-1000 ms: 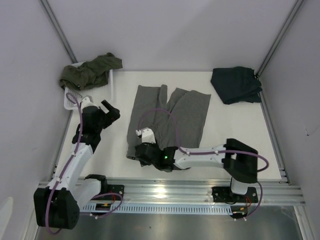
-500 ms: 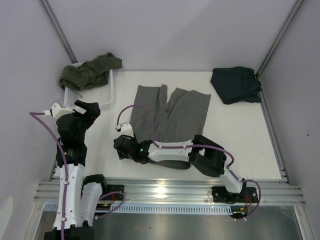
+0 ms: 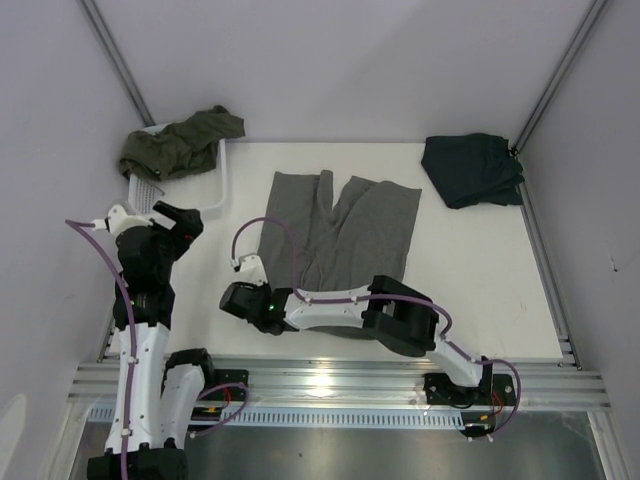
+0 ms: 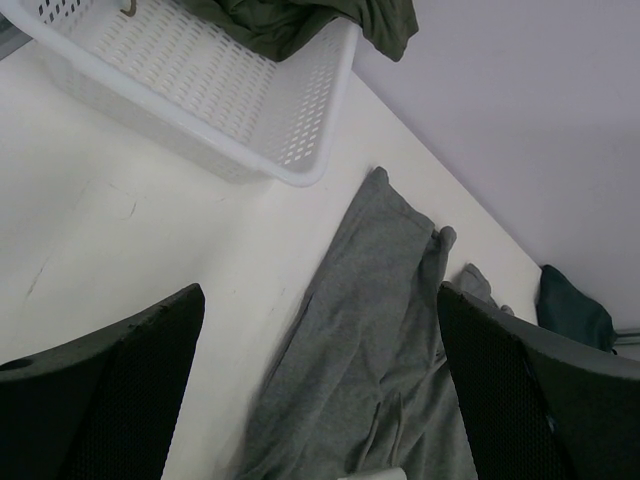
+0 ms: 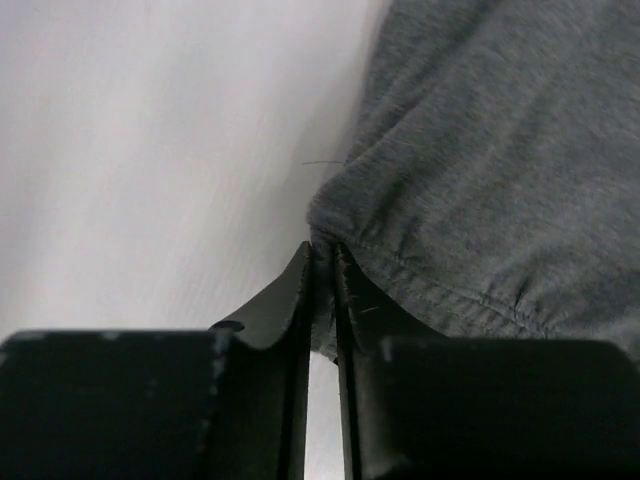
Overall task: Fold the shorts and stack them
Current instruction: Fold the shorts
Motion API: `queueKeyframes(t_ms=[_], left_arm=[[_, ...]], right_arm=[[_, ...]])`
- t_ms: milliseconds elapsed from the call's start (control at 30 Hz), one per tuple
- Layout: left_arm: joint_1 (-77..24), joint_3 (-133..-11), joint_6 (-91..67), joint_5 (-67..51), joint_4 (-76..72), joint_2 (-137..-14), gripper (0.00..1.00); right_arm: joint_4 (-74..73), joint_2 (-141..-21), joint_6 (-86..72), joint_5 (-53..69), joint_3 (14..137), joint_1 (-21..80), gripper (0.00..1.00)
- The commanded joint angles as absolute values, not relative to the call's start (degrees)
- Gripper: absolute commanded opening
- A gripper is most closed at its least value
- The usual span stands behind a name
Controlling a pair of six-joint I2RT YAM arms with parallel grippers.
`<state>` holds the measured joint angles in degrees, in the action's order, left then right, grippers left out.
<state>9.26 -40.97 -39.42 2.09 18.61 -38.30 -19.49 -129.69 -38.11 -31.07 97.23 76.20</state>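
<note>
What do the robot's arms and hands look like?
The left arm and the right arm are white tubes with chunky black joints, each trailing a looping purple cable. A small green light glows near the right wrist. The left hand has two flat black fingers with a dotted texture; the right hand is black too.

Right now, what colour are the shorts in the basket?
The shorts are olive green, clearest in the top view.

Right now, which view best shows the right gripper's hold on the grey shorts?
Right wrist: the right gripper has its jaws pinched on a hem corner of the grey shorts, close up. Top external shows it at the shorts' near-left corner, jaws hidden under the wrist. Left wrist shows only the shorts, not the grip.
</note>
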Motion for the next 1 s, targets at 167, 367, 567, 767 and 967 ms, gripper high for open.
queueKeyframes(t_ms=[167,367,567,767,967], left_arm=[[9.7,-39.7,-37.6,-6.1,14.7,-41.5,0.99],[4.2,-38.1,-37.3,-11.4,10.6,-49.6,0.99],[-5.6,-35.2,-40.3,-7.6,2.6,-58.2,0.98],[-10.9,-35.3,-41.0,-5.0,-4.5,-68.2,0.95],[-11.6,-37.7,-39.7,-3.5,-6.0,-79.5,0.87]], right_arm=[[-26.0,-116.7,-37.7,-36.6,75.9,80.9,0.0],[-21.7,-91.6,-37.9,-33.6,51.1,87.0,0.0],[-27.8,-78.0,-41.1,-34.1,44.1,93.6,0.0],[-29.4,-69.8,-41.9,-32.7,41.9,95.4,0.0],[-30.3,-68.5,-42.3,-32.9,41.1,95.4,0.0]])
